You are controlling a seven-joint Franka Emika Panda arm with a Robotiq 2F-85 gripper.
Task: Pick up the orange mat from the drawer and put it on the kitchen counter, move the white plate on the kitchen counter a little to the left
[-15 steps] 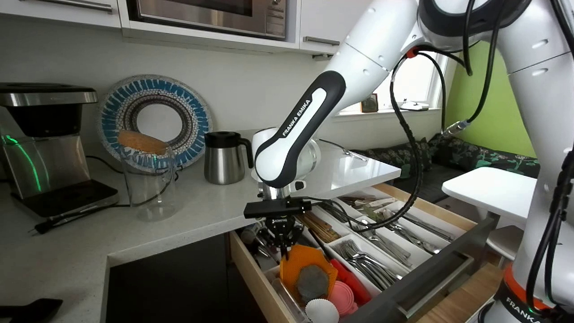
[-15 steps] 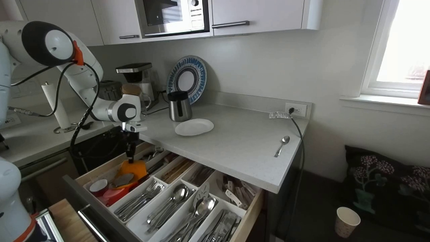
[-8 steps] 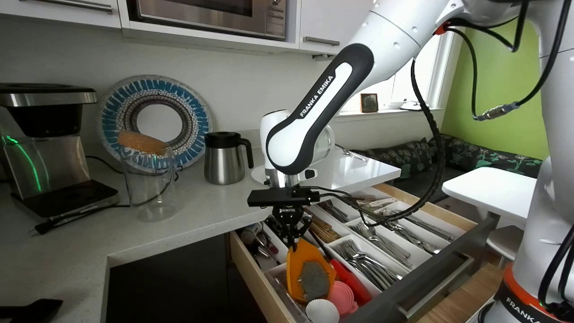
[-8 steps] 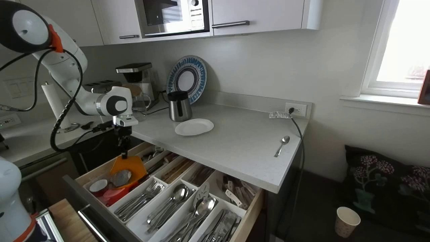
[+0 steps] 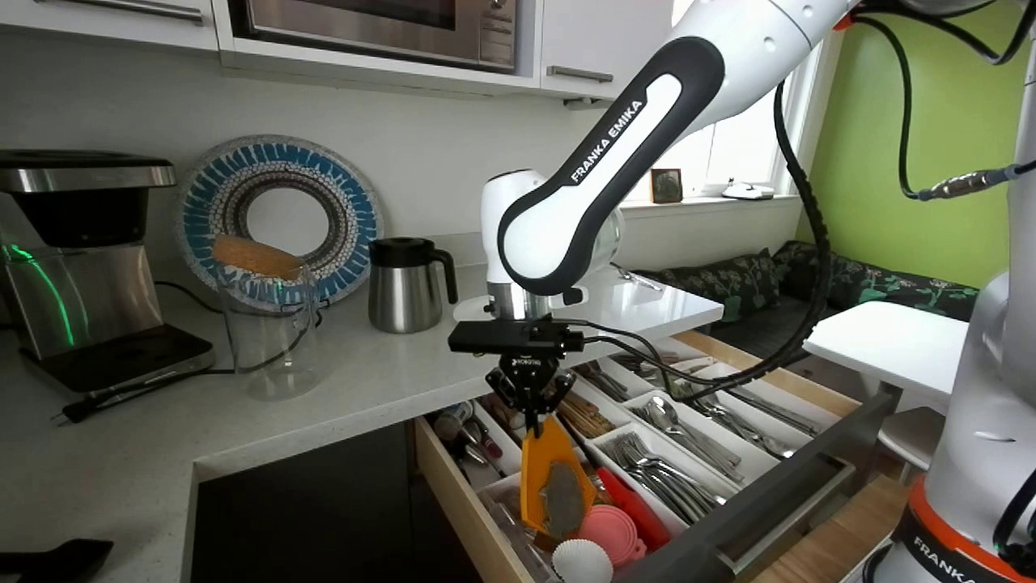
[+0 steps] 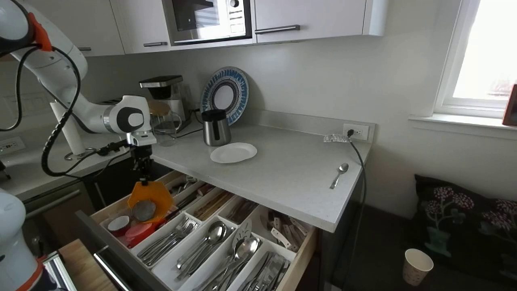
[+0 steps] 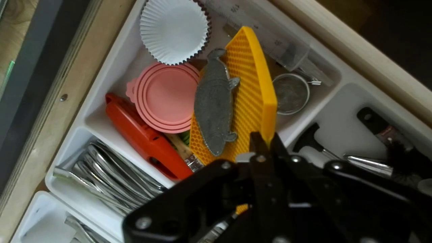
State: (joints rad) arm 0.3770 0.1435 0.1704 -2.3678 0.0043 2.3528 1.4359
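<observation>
Note gripper (image 7: 266,139) clamped on one edge of orange mat (image 6: 159,197), tilted over open drawer (image 6: 105,240) below front edge of counter (image 6: 291,173); presumably pinched there for easy lifting. Treat contact underneath as unclear. Observe white plate (image 6: 233,152) near that counter edge, apparently awaiting leftward move.

The orange mat (image 6: 156,197), hexagonal and honeycomb-textured with a gray animal-shaped item resting on it, hangs tilted over the open drawer (image 5: 753,510); the white plate (image 6: 233,153) lies flat on the kitchen counter (image 6: 278,178).
</observation>
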